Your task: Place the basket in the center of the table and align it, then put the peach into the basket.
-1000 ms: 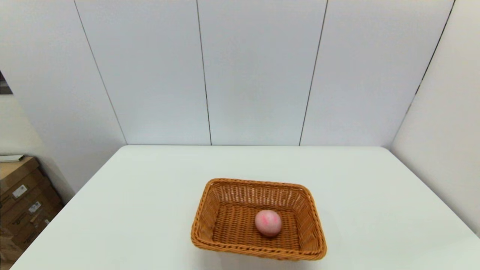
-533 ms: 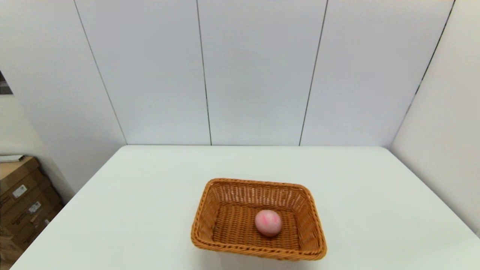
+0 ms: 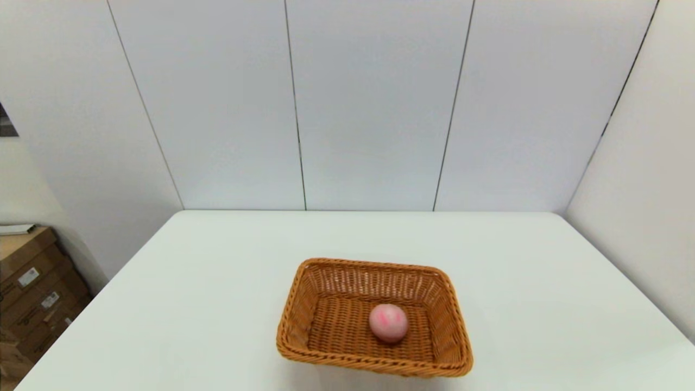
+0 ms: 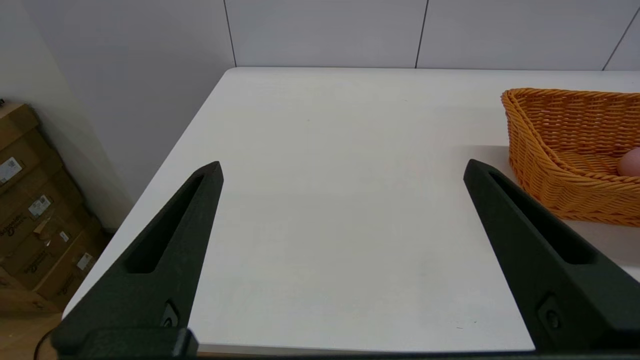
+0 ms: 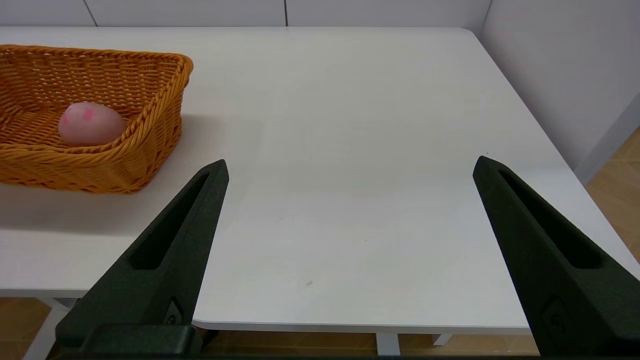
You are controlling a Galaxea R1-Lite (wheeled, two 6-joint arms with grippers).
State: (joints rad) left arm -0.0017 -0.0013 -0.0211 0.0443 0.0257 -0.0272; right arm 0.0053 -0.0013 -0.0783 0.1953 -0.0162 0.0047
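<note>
At the surface's near edge, left tool and right tool gape wide, empty, touching nothing; peach rests inside basket, at 6 o'clock.

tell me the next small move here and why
Probably none beyond keeping both arms parked: the peach already lies inside the basket, mid-table. The left gripper and right gripper hang at the near edge, jaws open and empty.

one basket, one peach (lying inside it), one table. two grippers, left gripper and right gripper, each with two black fingers spread wide. cardboard boxes are stacked off the table's left; their number is unclear.
</note>
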